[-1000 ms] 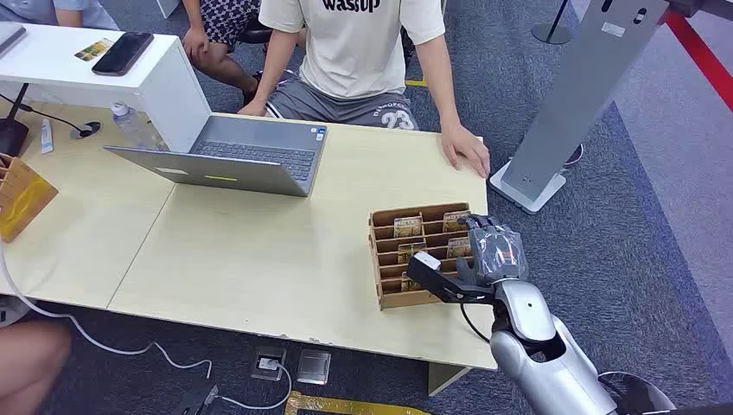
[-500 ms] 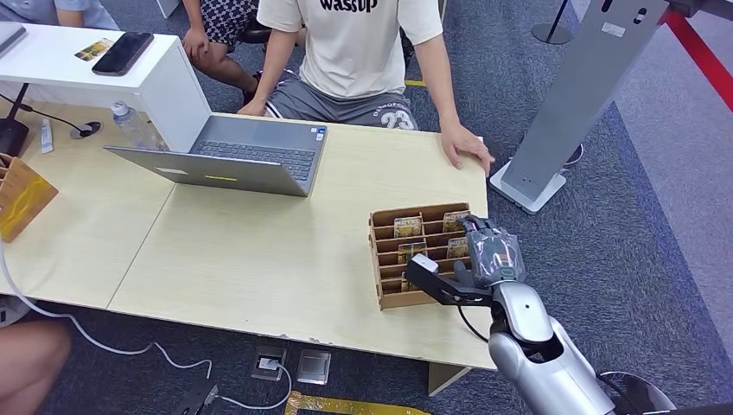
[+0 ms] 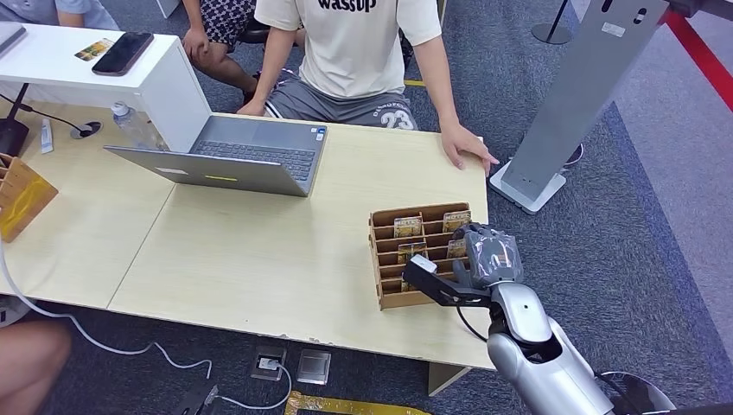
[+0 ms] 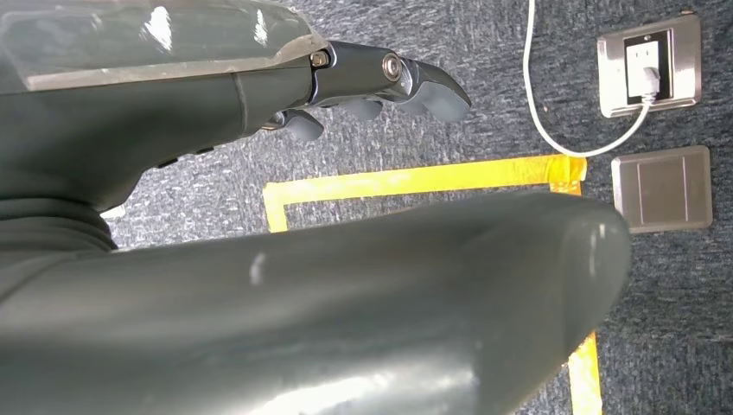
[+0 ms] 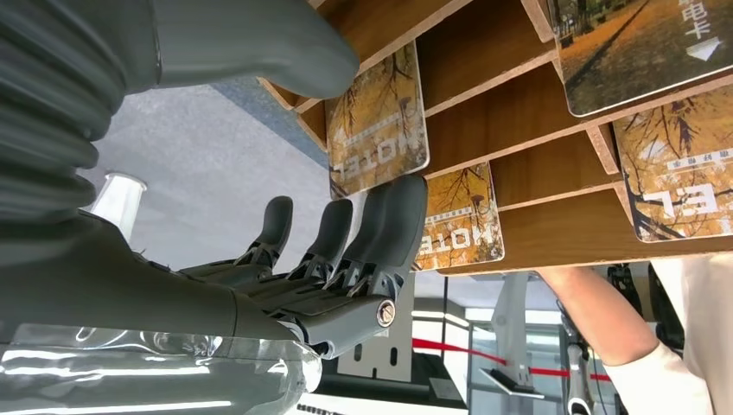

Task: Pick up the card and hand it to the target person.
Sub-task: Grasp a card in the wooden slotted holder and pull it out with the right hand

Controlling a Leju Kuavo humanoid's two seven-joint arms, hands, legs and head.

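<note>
The wooden card rack [image 3: 421, 253] sits near the right edge of the tabletop [image 3: 259, 251], within the right arm's reach and across from the seated person [image 3: 359, 52], which suits a pick and a forward handover. Its slots hold the cards upright with their top edges free, so fingers can close on an edge. The right hand [image 3: 489, 255] hovers at the rack's right side; in the right wrist view its fingers [image 5: 380, 233] are apart with nothing between them, thumb on one side of a card [image 5: 377, 121] and the fingers on the other, apparently lined up to pinch it. That card stands in its slot, ungrasped. The cards carry an autumn-tree photo and read "HOTEL", seen upside down; other small print is illegible. The person's shirt shows part of a word like "wassup", the shorts "23". The left hand [image 4: 380, 82] hangs over the carpet, fingers curled loosely, holding nothing.
</note>
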